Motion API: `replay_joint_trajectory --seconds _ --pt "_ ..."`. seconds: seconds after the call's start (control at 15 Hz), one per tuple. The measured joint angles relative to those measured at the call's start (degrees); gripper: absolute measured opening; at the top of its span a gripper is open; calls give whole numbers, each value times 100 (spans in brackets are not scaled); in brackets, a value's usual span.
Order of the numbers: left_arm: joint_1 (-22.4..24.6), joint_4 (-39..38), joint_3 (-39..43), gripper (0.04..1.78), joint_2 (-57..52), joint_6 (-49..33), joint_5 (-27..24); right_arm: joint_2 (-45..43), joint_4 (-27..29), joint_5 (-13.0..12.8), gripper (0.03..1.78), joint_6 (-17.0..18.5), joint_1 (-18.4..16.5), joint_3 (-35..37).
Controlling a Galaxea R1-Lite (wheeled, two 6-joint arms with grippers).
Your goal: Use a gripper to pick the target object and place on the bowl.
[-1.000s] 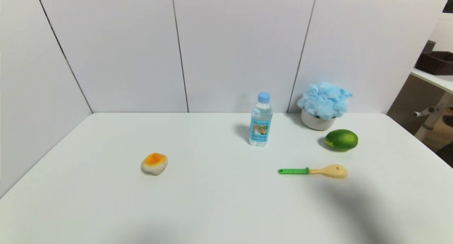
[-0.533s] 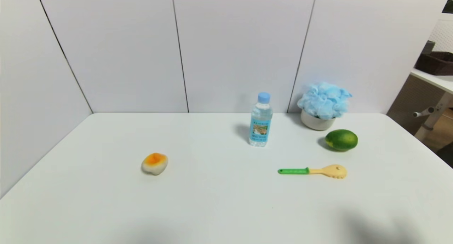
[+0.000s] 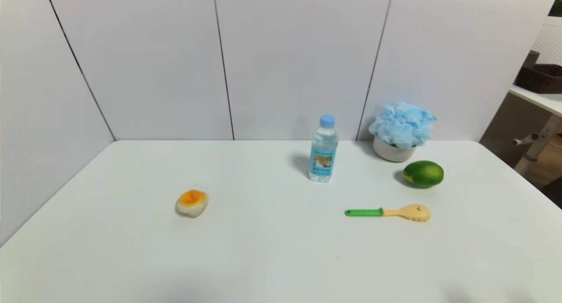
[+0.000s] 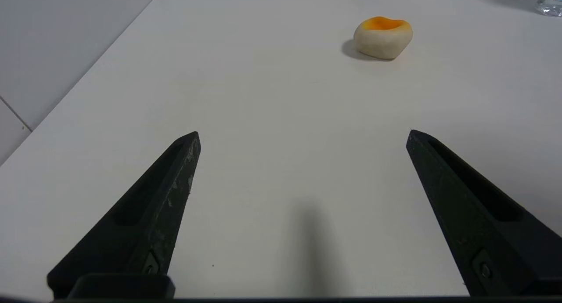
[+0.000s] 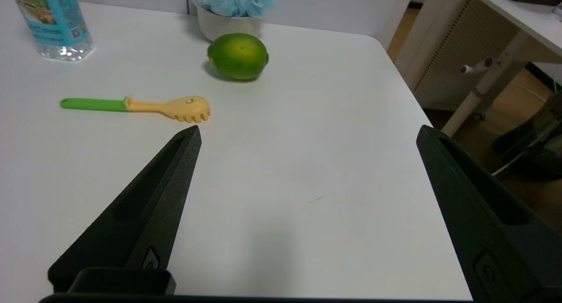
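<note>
**Pouf sits on the bowl at the far right; both grippers hang empty near the front edge**

The light-blue bath pouf (image 3: 403, 123) rests on top of the off-white bowl (image 3: 392, 153) at the far right of the worktop (image 3: 272, 250), close to the back wall. It is wider than the bowl and spills over the rim all round, so only the bowl's lower wall shows. In the right wrist view the pouf (image 5: 234, 0) and bowl (image 5: 221, 27) appear at the far end of the surface.

Just nearer than the bowl lies a green fruit (image 3: 423, 173), apart from it. Nearer still, a pasta spoon (image 3: 388, 212) with a green handle and a pale toothed head lies flat, handle pointing left. To the left of the bowl a clear water bottle (image 3: 323, 148) with a blue cap stands upright. Well apart, on the left half of the worktop, lies a small white-and-orange piece shaped like a fried egg (image 3: 192, 202).

The right gripper (image 5: 307, 134) hovers over the near right part of the worktop, its fingers spread wide and holding nothing; the spoon's head lies just beyond one fingertip. The left gripper (image 4: 303, 134) hovers over the near left part, fingers likewise spread wide and empty, with the egg piece (image 4: 383, 37) farther off. Neither arm shows in the head view.
</note>
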Motion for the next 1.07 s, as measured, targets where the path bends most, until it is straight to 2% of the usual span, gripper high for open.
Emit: replay_joint_trajectory --seconds 0.27,0.4,0.67,0.93,1.07 --pt "0 0 0 169 0 -2 -2 -407 -449 -46 169 16 221 580" --pt "0 0 0 169 0 -2 -2 -462 -471 -55 170 13 296 818" --pt "0 0 0 169 0 0 -4 -752 -496 -180 170 -4 684 1163" --pt "0 0 0 169 0 -2 -2 -1552 44 -93 170 -45 836 1342" --pt "0 0 0 169 0 0 -2 -1868 380 157 170 20 855 1362"
